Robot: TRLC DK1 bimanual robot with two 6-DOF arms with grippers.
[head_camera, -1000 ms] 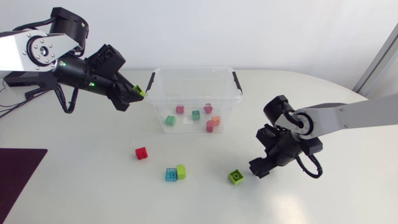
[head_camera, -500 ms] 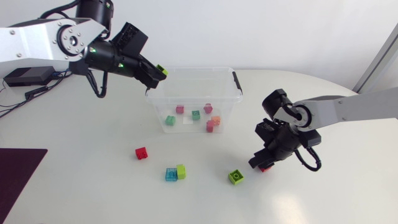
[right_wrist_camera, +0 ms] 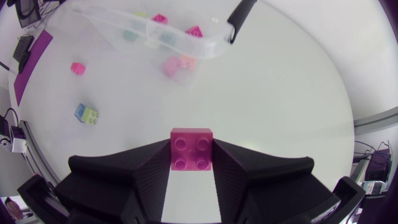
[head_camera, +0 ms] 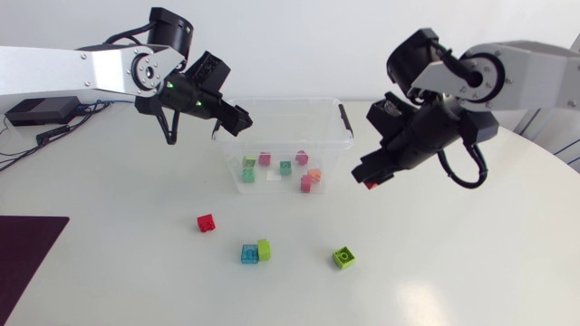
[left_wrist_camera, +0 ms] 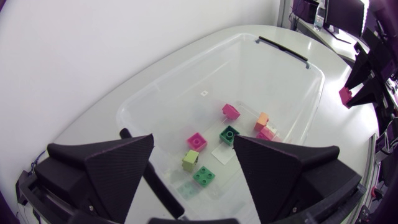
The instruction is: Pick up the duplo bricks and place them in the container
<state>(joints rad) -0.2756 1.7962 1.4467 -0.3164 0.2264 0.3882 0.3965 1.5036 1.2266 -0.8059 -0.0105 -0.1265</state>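
Observation:
My left gripper (head_camera: 236,120) hangs open over the left end of the clear container (head_camera: 283,100), nothing between its fingers (left_wrist_camera: 118,168). Straight under it, a lime brick (left_wrist_camera: 190,160) lies on the container floor among several pink, green and orange bricks. My right gripper (head_camera: 370,176) is raised above the table just right of the container, shut on a magenta brick (right_wrist_camera: 191,149), which is also visible in the head view (head_camera: 370,185). On the table lie a red brick (head_camera: 206,222), a blue brick (head_camera: 248,254) touching a lime one (head_camera: 264,249), and a green brick (head_camera: 343,258).
The container (right_wrist_camera: 186,46) has black handles (head_camera: 345,120) at both ends. A dark purple mat (head_camera: 27,258) lies at the table's front left corner. Cables and a dark box (head_camera: 36,110) sit at the far left.
My left gripper carried a lime brick over the container and opened; the brick now lies inside. My right gripper shut on the magenta brick, lifted it and moved toward the container.

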